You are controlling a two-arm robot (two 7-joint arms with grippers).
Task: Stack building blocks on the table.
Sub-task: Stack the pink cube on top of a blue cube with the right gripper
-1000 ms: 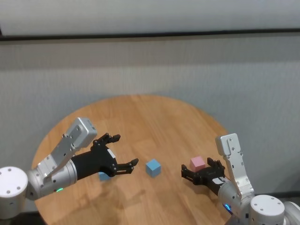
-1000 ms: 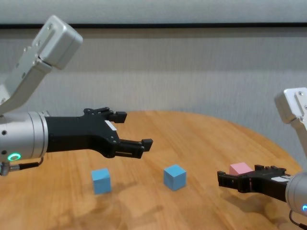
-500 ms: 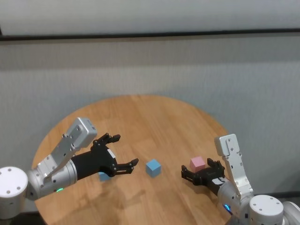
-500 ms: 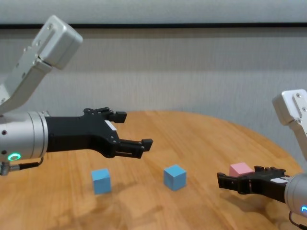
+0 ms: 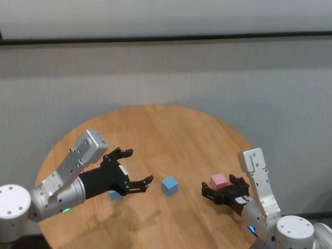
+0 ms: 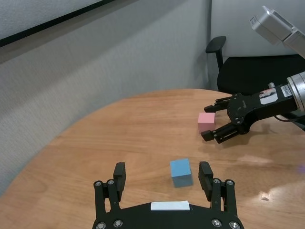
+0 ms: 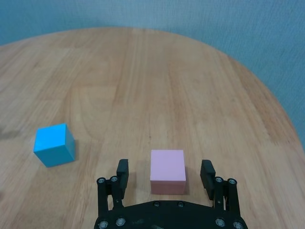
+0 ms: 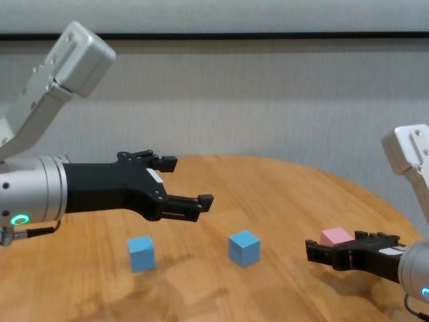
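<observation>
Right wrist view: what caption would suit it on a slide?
Open right gripper straddles the pink block on the round wooden table; a blue block sits apart.

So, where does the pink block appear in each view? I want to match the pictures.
Head view: pink block at lower right, between the open fingers of the right gripper.
Chest view: far right, just behind that gripper.
Left wrist view: right of centre, before the other arm's gripper.
Right wrist view: bottom centre, between the fingertips.
Shared landmark: the middle blue block.
</observation>
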